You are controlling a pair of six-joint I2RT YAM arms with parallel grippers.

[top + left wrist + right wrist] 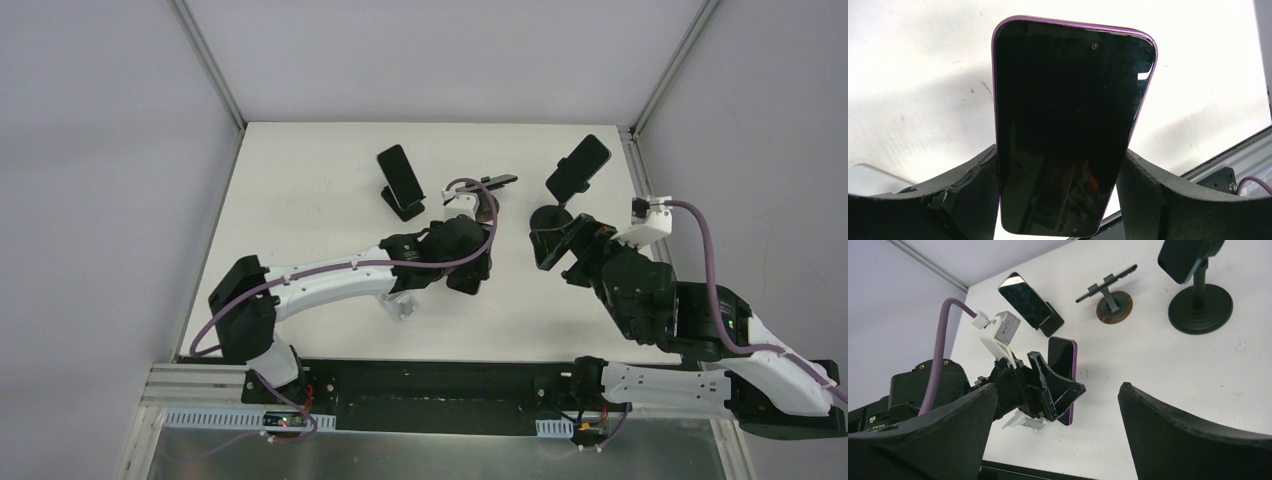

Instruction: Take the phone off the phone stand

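Note:
A phone with a dark screen and a purple rim sits upright between the two black fingers of my left gripper, which is shut on its lower sides. From the right wrist view the same phone hangs above the white table, clear of every stand. A phone stand with a round brown base, holding another phone, is just behind it. My right gripper is open with nothing between its fingers. It hovers to the right of the left gripper and faces it.
A third dark phone leans on a low black stand at the back centre. A fourth phone is clamped on a tall stand with a round black base, close to my right gripper. The table's right edge rail runs beside it.

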